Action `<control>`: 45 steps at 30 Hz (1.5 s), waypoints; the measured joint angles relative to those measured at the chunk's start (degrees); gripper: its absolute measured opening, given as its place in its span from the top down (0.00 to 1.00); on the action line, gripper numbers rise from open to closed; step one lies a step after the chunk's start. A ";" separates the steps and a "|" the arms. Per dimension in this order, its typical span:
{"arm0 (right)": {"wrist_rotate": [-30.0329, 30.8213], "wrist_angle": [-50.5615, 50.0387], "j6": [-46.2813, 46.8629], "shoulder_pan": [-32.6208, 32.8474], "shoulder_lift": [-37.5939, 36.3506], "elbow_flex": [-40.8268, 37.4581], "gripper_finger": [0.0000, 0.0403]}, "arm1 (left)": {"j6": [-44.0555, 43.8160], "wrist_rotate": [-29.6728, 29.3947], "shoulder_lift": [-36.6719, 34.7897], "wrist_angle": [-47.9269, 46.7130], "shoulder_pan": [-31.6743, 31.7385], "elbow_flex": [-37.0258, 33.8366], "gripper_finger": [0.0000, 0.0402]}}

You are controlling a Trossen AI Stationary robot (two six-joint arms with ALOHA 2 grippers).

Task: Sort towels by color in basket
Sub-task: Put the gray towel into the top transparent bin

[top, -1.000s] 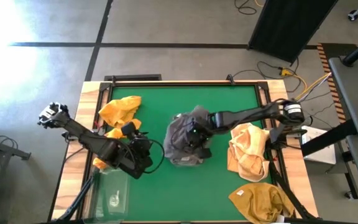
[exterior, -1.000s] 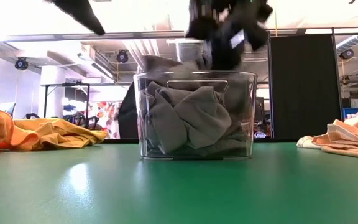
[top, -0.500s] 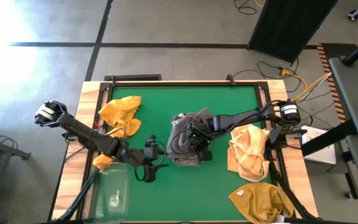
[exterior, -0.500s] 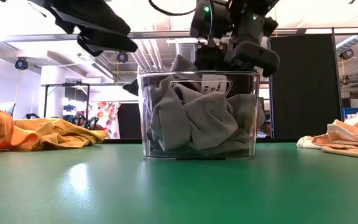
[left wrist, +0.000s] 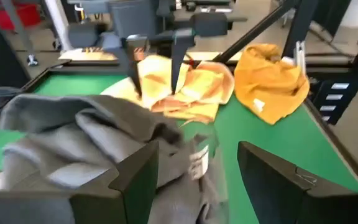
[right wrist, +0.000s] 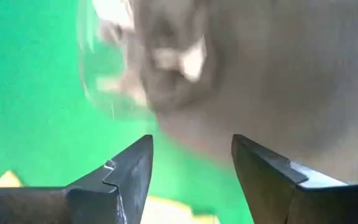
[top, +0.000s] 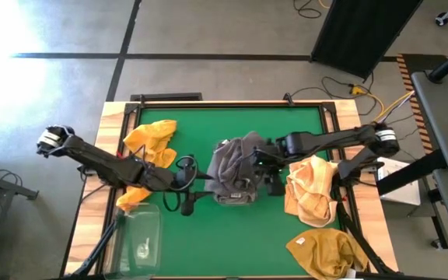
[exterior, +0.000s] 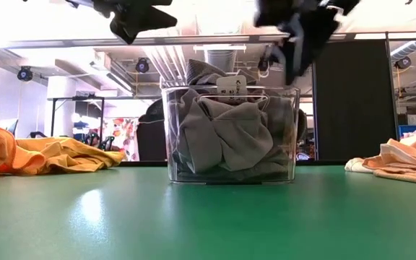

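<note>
Green table [top: 302,124], grey concrete floor [top: 208,31]

You've got grey concrete floor [top: 232,31] all round, a black panel [top: 364,27] beyond the right claw [top: 273,173], bright ceiling lights [exterior: 193,14] overhead.

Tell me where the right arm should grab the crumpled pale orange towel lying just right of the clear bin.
Probably the raised folds along the top of the pale orange towel, coming straight down from above. It lies bunched on the green table, so its ridges give the fingers something to pinch, while the flat edges hug the surface. The right gripper, open beside the clear bin, is nearest to it.
</note>
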 joint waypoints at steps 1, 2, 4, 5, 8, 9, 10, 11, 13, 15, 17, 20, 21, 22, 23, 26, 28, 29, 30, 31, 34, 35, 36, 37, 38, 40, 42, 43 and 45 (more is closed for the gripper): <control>1.04 -0.78 1.38 -0.02 -0.73 -1.06 0.47 | 0.00 -0.02 -0.64 -0.54 0.00 0.00 0.49; 3.19 -0.90 2.74 0.00 -1.55 -2.65 0.48 | -0.05 0.00 -1.19 -1.24 -0.07 0.00 0.49; 10.20 -0.63 4.79 -0.01 -2.79 -6.49 0.49 | -0.36 0.00 -2.02 -2.26 -0.49 -0.02 0.49; 14.06 0.09 5.35 -0.13 -3.19 -8.52 0.49 | -0.40 0.01 -2.21 -2.31 -0.74 -0.02 0.49; 23.29 5.18 6.37 -1.25 -2.91 -15.41 0.52 | -0.13 0.03 -2.53 -2.50 -1.77 -0.13 0.49; 24.46 8.14 6.43 -1.78 -2.61 -17.65 0.53 | -0.05 0.03 -2.53 -2.50 -2.08 -0.13 0.49; 24.77 11.85 6.13 -2.28 -2.25 -19.92 0.54 | -0.03 0.05 -2.51 -2.54 -2.34 -0.18 0.49; 24.65 15.79 5.79 -2.62 -1.74 -21.93 0.55 | 0.00 0.03 -2.41 -2.52 -2.59 -0.20 0.49; 23.20 21.60 3.25 -2.93 -1.02 -24.46 0.57 | -0.01 0.05 -2.15 -2.53 -2.93 -0.20 0.49; 23.01 21.83 0.60 -2.92 -0.78 -24.17 0.59 | -0.61 0.05 -1.92 -3.13 -3.08 -0.20 0.49; 23.39 19.89 -0.91 -2.91 -1.22 -21.74 0.62 | -2.01 0.03 -1.68 -4.68 -3.15 -0.22 0.49; 23.44 19.46 -3.13 -2.91 -2.48 -16.70 0.67 | -3.76 0.03 -1.04 -7.27 -3.15 -0.24 0.49; 23.46 19.50 -4.03 -2.91 -2.78 -14.85 0.68 | -4.00 0.03 -0.72 -7.59 -3.15 -0.24 0.49; 23.48 19.50 -4.98 -2.91 -2.99 -12.71 0.70 | -4.05 0.03 -0.32 -7.75 -3.15 -0.27 0.49; 23.45 19.55 -5.99 -2.91 -3.04 -10.76 0.71 | -4.07 0.03 0.10 -7.75 -3.15 -0.35 0.49; 22.13 19.66 -8.42 -2.91 -3.02 -5.80 0.75 | -4.91 0.01 1.47 -7.90 -3.15 -0.70 0.49; 18.74 19.03 -11.13 -2.91 -2.78 -3.18 0.78 | -6.19 -0.02 1.93 -8.01 -3.15 -1.03 0.49; 16.76 19.17 -12.54 -2.91 -2.46 -2.39 0.79 | -6.93 -0.04 1.95 -8.05 -3.15 -1.26 0.49; 15.11 19.64 -13.65 -2.91 -2.03 -1.77 0.80 | -7.50 -0.12 1.92 -8.04 -3.15 -1.46 0.49; 13.99 20.05 -14.13 -2.91 -1.76 -1.40 0.82 | -7.90 -0.33 1.75 -7.99 -3.15 -1.68 0.49; 11.99 20.67 -14.45 -2.89 0.43 -1.43 0.85 | -8.14 -2.38 1.17 -7.99 -3.29 -2.22 0.49; 10.95 20.84 -14.12 -2.91 1.67 -1.72 0.86 | -8.15 -2.99 1.00 -8.12 -3.30 -2.35 0.49; 9.62 20.62 -13.72 -2.91 2.98 -1.97 0.88 | -8.16 -3.62 0.93 -8.02 -3.30 -2.40 0.49; 8.02 20.55 -13.33 -2.93 4.51 -2.23 0.89 | -8.16 -4.16 0.90 -7.85 -3.32 -2.46 0.49; 6.25 20.62 -12.83 -2.93 6.38 -2.34 0.90 | -8.16 -4.43 0.87 -8.06 -3.38 -2.57 0.49; 2.05 20.99 -11.44 -2.49 9.96 -2.36 0.92 | -8.16 -4.67 0.87 -8.00 -3.37 -2.62 0.49; -3.50 21.85 -10.48 -1.40 13.58 -2.36 0.93 | -8.13 -4.71 0.86 -8.04 -3.38 -2.62 0.49; -6.20 22.54 -10.48 -0.74 15.10 -2.36 0.94 | -8.13 -4.87 0.87 -8.02 -3.37 -2.62 0.49; -10.10 22.98 -11.53 0.84 17.81 -2.21 0.95 | -8.13 -5.53 0.86 -8.08 -3.39 -2.62 0.49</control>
